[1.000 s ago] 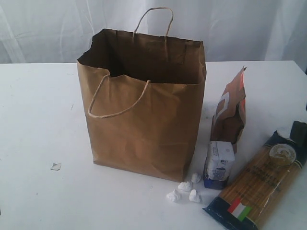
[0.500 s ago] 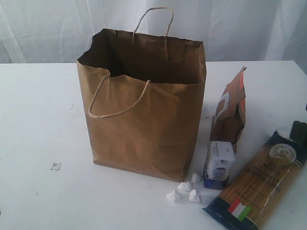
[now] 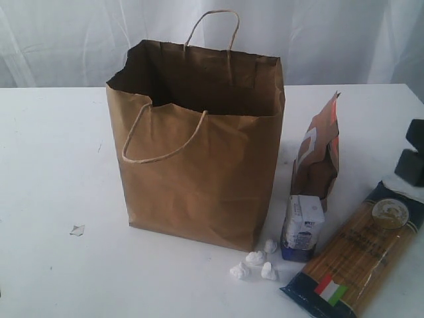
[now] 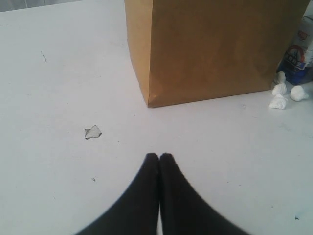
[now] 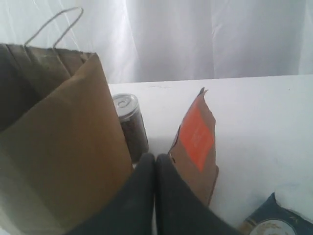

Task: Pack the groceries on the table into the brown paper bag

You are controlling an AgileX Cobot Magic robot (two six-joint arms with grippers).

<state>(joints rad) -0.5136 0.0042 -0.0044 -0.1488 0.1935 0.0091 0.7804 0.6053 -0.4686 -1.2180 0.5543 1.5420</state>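
Far left of the white table [image 3: 46,152] lies a small paper scrap [image 3: 77,230], well apart from everything else. The left gripper [image 4: 159,156] is over bare tabletop near the scrap and the bag's lower corner. Its jaws are pressed together with nothing between them.

Centre: the brown paper bag [image 3: 199,165] stands upright with its mouth open. One loop handle droops down the front and the other rises at the back. The interior is dark, so its contents cannot be made out. A pull-tab silver can [image 5: 131,125] stands upright close against the bag, seen only from the right wrist.

At the bag's front right corner is a cluster of small white crumpled lumps [image 3: 255,262]. Just beside them stands the small white-blue carton [image 3: 303,225], upright. Behind it, touching or nearly so, stands the brown-orange pouch [image 3: 318,156] with its torn top up.

Further right the long spaghetti packet [image 3: 358,255] lies flat and diagonal, flag end toward the front.

Right edge: a dark block of the right arm [image 3: 412,154]. The right gripper [image 5: 155,157] is closed and empty – its tips point between the bag and the pouch.
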